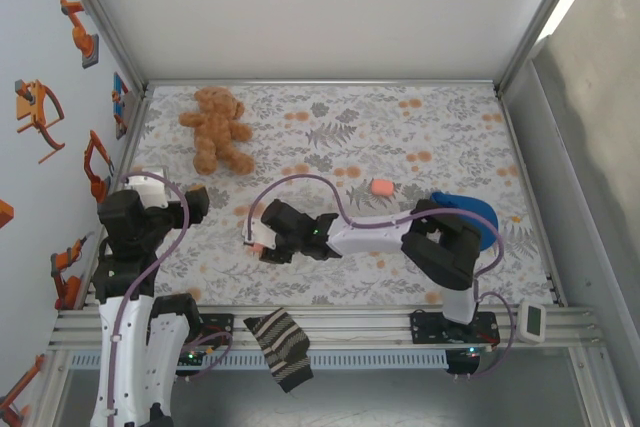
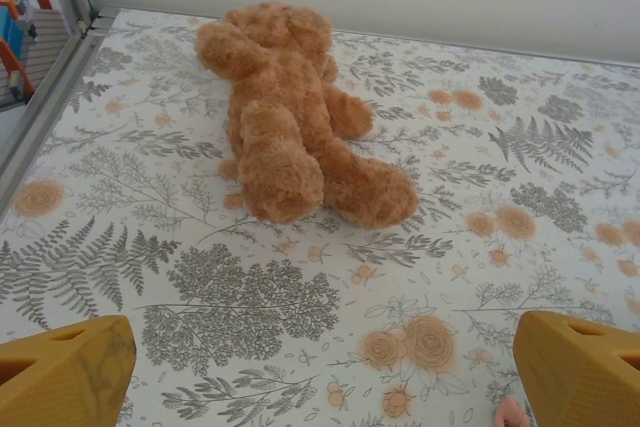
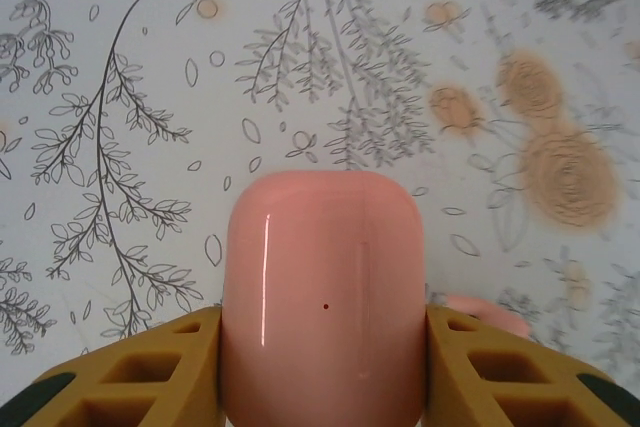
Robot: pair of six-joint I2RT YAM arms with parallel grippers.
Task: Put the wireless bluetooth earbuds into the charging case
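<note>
We note the left gripper [image 2: 320, 362] with jaws spread wide and nothing between them. It is moving slowly over the left side of the cloth, facing the teddy bear [image 2: 290, 117]. A pink sliver [image 2: 510, 414] at the bottom edge of its wrist view is too cropped to name.

Centre: the right gripper [image 3: 325, 352] reaches leftward across the table and clamps the charging case [image 3: 322, 267] by its two flanks. The case looks closed, as far as we can tell. We judge the side grip is meant to steady or reposition the case before it is opened. One earbud [image 3: 487, 313] lies on the cloth just beside a finger, outside the case.

Right: a second pink block [image 1: 381, 187] sits alone mid-table. A blue round thing [image 1: 475, 209] lies partly under the right arm.

Surface: the floral cloth [image 1: 330, 127] lies flat, and its orange blooms could be mistaken for buds. Room: white walls and an aluminium frame. A striped sock [image 1: 280, 347] hangs on the front rail.
</note>
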